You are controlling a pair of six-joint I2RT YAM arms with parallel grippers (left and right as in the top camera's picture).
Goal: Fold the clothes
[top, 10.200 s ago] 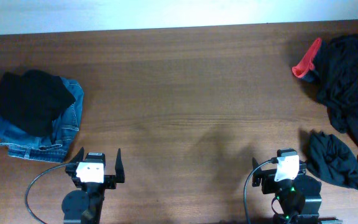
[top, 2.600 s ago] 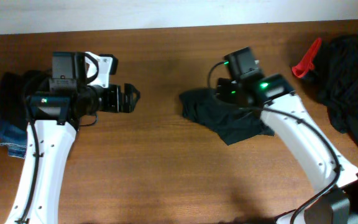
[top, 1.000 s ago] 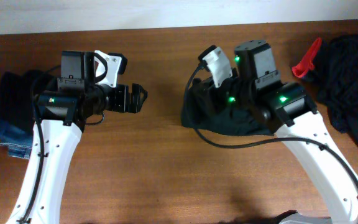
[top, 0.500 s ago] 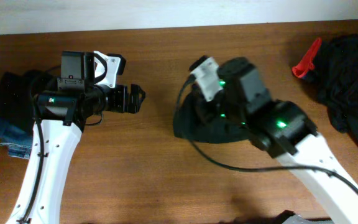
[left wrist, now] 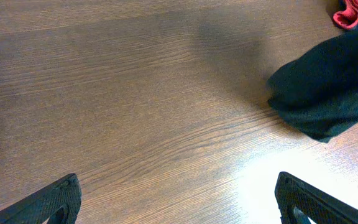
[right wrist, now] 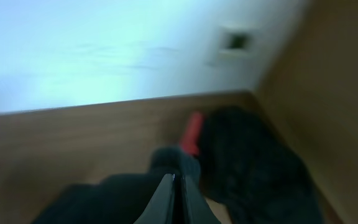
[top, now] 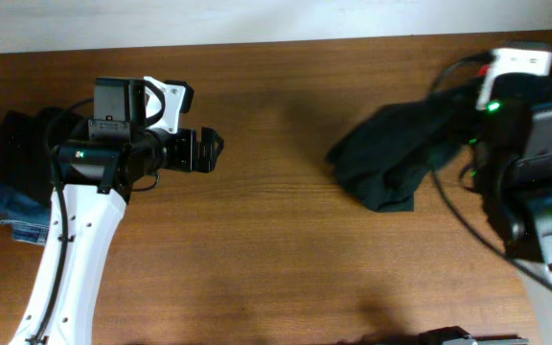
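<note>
None of the T-shirt [top: 388, 161] is folded yet: it lies bunched at centre right of the overhead frame, 1 end drawn up toward the right gripper [right wrist: 174, 182], whose jaws look pinched tight on its dark cloth. It needs spreading flat first. More dark clothes [right wrist: 248, 155] wait at upper right. The left gripper [top: 213, 151] gapes wide, holding nothing, over the table [top: 276, 249]. 1 stack [top: 51, 168] sits at far left.

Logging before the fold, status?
Left gripper open, empty. Right gripper shut on T-shirt, bunched, unfolded. Dark clothes pile and red item close beside.
</note>
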